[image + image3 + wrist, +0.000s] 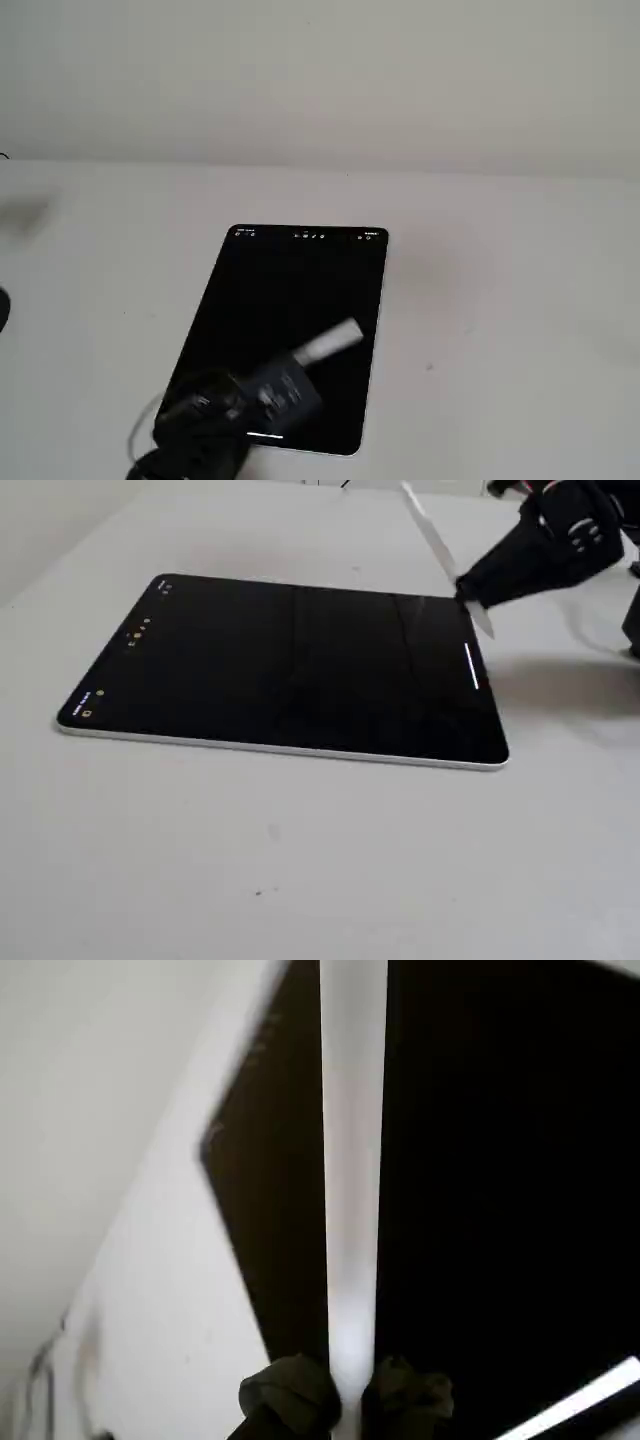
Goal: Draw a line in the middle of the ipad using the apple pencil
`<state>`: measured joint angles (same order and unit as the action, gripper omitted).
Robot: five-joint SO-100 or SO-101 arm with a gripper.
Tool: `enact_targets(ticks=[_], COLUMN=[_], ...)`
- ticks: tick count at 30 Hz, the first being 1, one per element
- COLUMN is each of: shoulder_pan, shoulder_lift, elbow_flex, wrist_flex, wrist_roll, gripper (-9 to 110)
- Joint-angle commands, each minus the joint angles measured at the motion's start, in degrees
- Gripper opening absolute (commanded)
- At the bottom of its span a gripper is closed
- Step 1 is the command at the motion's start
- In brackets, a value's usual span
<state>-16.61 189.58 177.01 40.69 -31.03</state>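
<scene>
The ipad point(285, 330) lies flat on the table point(500, 330) (apple pencil point(330, 344) above its near end).

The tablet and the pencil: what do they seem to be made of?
The tablet looks like glossy black glass on the front, with faint reflections, and a thin silver edge that may be metal. The pencil looks like smooth white plastic, probably matte; it is blurred. The tool is shut on it.
</scene>
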Motion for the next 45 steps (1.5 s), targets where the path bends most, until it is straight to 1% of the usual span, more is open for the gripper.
enact_targets(ticks=[1,3,5,8,11,16,19,25,28,35,45], shoulder_pan=[-2.7,-3.4,-4.7,-5.5,-4.4,-2.2,-1.4,0.4,1.0,2.6,4.0], shoulder_lift=[-0.2,-2.7,-9.8,-29.4,-47.8,-75.1,-89.6,-108.8,-115.2,-123.8,-132.0], elbow_flex=[2.5,2.5,2.5,1.4,-3.1,-14.1,-21.3,-35.3,-41.6,-52.5,-60.9], wrist_flex=[-22.8,-30.9,-42.4,-63.7,-79.4,-98.3,-107.0,-112.9,-113.4,-111.3,-107.3], wrist_roll=[-18.9,-22.1,-26.8,-32.0,-34.3,-38.1,-41.2,-45.0,-46.5,-48.6,-50.3], gripper=[0,0,0,0,0,0,0,0,0,0,0])
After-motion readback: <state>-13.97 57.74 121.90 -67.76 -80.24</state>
